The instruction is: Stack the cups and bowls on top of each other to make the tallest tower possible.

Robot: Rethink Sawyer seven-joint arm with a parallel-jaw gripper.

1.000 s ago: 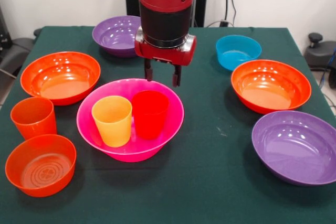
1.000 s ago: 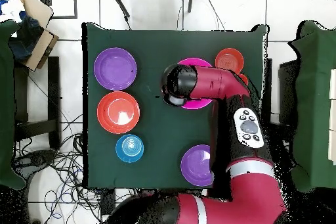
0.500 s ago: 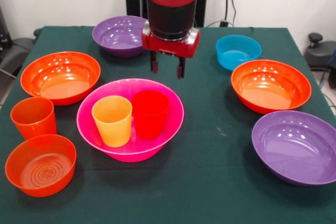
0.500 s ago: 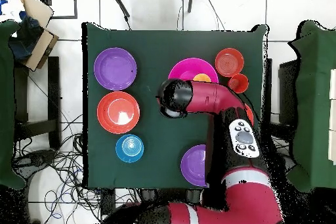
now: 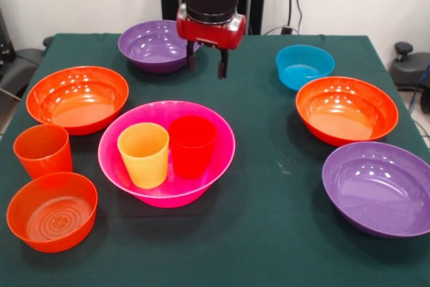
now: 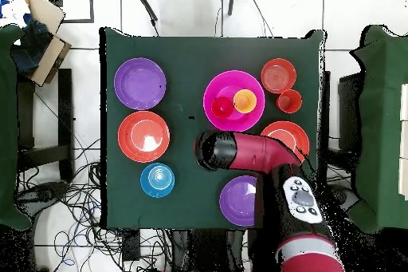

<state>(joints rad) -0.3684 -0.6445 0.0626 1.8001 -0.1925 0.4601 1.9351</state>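
The big pink bowl [image 5: 168, 196] [image 6: 231, 84] sits mid-table with a yellow cup [image 5: 143, 154] [image 6: 245, 100] and a red cup [image 5: 192, 144] [image 6: 222, 107] standing upright side by side in it. My gripper [image 5: 205, 66] hangs open and empty behind the pink bowl, raised off the table, next to the far purple bowl [image 5: 149, 45]. In the overhead view the arm's wrist [image 6: 213, 150] covers the fingers. An orange cup [image 5: 42, 150] [image 6: 289, 101] stands on the cloth left of the pink bowl, with a small orange bowl [image 5: 52, 210] [image 6: 278, 75] in front of it.
A wide orange bowl [image 5: 77, 97] lies at the left. At the right lie a small blue bowl [image 5: 304, 65] [image 6: 158, 179], another wide orange bowl [image 5: 346, 109] [image 6: 143, 136] and a purple bowl [image 5: 379, 186] [image 6: 139, 83]. All lie singly on the green cloth.
My gripper has drawn back from over the pink bowl's far rim toward the far purple bowl, open and empty throughout. Cups and bowls have not moved.
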